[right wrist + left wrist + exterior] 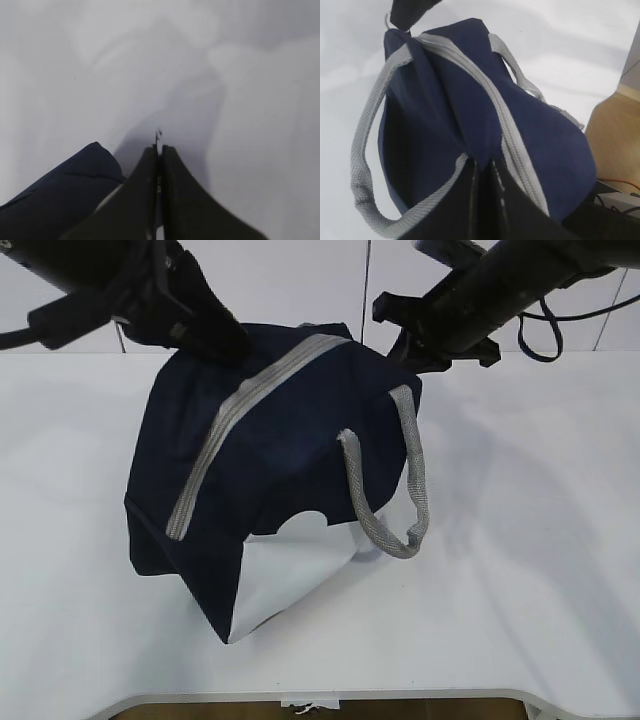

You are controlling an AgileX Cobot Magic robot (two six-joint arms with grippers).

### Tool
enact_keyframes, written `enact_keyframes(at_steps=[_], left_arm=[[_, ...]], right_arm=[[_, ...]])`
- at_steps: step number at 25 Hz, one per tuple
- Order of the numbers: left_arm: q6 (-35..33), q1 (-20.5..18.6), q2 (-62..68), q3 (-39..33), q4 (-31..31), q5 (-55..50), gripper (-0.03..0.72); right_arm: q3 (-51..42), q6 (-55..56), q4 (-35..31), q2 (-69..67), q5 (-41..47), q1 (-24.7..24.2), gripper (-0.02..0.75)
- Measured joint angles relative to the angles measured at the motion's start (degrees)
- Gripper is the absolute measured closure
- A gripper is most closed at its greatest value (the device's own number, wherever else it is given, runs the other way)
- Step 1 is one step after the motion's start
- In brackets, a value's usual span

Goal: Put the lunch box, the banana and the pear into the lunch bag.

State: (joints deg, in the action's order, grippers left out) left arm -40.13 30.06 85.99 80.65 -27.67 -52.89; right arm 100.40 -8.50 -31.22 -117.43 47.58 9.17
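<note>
One white table [540,570], navy lunch bag [260,490]

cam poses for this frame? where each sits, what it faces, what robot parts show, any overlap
Exterior: in front of the table, slanting down at the zipped lunch bag; both arms enter from the top corners.
Left wrist: on the left arm, looking along the bag's zipper; left end effector shut on the fabric beside the zipper.
Right wrist: on the right arm, facing the table; right end effector shut, bag corner lower left.
Shared: all three show the bag.
</note>
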Motion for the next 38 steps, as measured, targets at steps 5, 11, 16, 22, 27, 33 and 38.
enact_keyframes(at_steps=[5,11,16,22,27,33,38], left_arm=[[0.0,0.0,-1.0,0.0,0.1,0.0,0.684],[0.0,0.0,-1.2,0.0,0.1,-0.1,0.685],[0.0,0.0,-1.2,0.0,0.1,-0.4,0.685],[0.0,0.0,-1.2,0.0,0.1,-1.3,0.685],[0.0,0.0,-1.2,0.0,0.1,-1.8,0.685],[0.0,0.0,-1.2,0.0,0.2,-1.9,0.685],[0.0,0.0,-1.2,0.0,0.2,-2.1,0.685]], right_arm=[[0.1,0.1,-0.3,-2.4,0.5,-0.1,0.737],[0.1,0.1,-0.6,-2.8,1.7,-0.1,0.737],[0.1,0.1,-0.4,-3.1,1.7,-0.1,0.737],[0.1,0.1,-0.5,-3.2,2.7,-0.1,0.737],[0.1,0.1,-0.3,-3.3,3.0,-0.1,0.737],[0.5,0.1,-0.4,-4.4,3.4,-0.1,0.737],[3.4,0.1,0.2,-4.4,4.8,-0.1,0.737]])
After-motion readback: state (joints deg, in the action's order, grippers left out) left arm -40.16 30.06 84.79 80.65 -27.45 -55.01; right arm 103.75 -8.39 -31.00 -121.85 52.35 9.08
